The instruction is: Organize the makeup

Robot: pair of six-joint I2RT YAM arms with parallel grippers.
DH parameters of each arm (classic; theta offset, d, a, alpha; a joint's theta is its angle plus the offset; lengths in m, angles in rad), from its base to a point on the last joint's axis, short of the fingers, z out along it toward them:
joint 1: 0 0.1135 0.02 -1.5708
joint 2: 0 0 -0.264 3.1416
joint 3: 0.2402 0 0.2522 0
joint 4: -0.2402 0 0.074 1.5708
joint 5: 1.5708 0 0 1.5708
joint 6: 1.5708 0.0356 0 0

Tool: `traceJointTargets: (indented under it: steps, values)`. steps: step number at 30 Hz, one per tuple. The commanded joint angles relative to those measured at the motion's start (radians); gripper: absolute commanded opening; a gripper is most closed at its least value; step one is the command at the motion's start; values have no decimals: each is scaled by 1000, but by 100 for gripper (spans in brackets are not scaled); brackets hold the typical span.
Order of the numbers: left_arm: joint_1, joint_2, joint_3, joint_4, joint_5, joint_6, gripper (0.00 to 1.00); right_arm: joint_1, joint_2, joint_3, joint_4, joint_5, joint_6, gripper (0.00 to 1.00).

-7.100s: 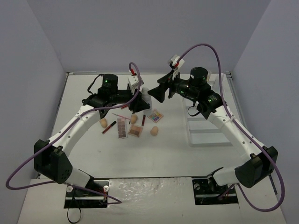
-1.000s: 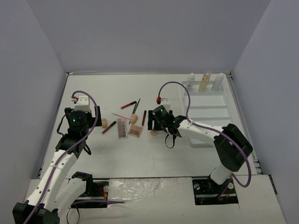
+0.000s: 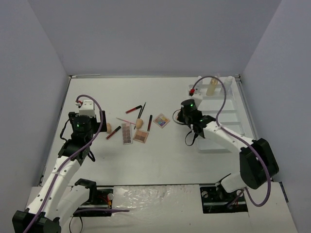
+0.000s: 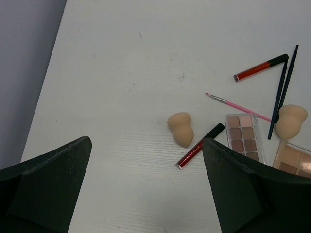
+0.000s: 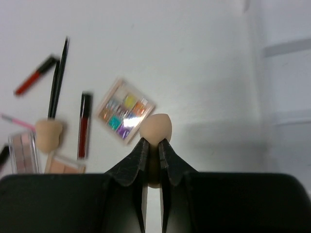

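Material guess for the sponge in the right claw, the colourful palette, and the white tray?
The sponge looks like soft matte foam: beige, no shine, and it seems to narrow where the right claw is shut on it. The palette is probably a hard plastic case with glossy or shimmery pans, since a bright glare sits on it. The tray is smooth and white, likely plastic, but too small to be sure.

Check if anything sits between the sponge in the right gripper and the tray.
Nothing visible. The right gripper is shut on the sponge above the table; the tray lies to its right with only bare table between. The colourful palette lies on the other side, away from the tray.
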Motion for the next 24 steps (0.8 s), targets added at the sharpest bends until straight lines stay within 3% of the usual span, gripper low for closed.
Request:
traceJointTargets:
  steps: [1, 12, 18, 20, 24]
  values:
    - [-9, -19, 28, 63, -3, -2, 97, -264, -24, 69, 18, 46, -21, 0]
    - [-16, -42, 25, 60, -9, 5, 97, -620, 204, 188, 181, -31, 35, 0]
    - [-17, -47, 23, 60, -9, 7, 97, -689, 361, 291, 201, -50, 29, 0]
    - [-17, -45, 23, 60, -8, 9, 97, -707, 411, 331, 203, -50, 24, 3]
    - [-17, -46, 23, 61, -11, 12, 97, -726, 461, 376, 192, -64, 21, 19]
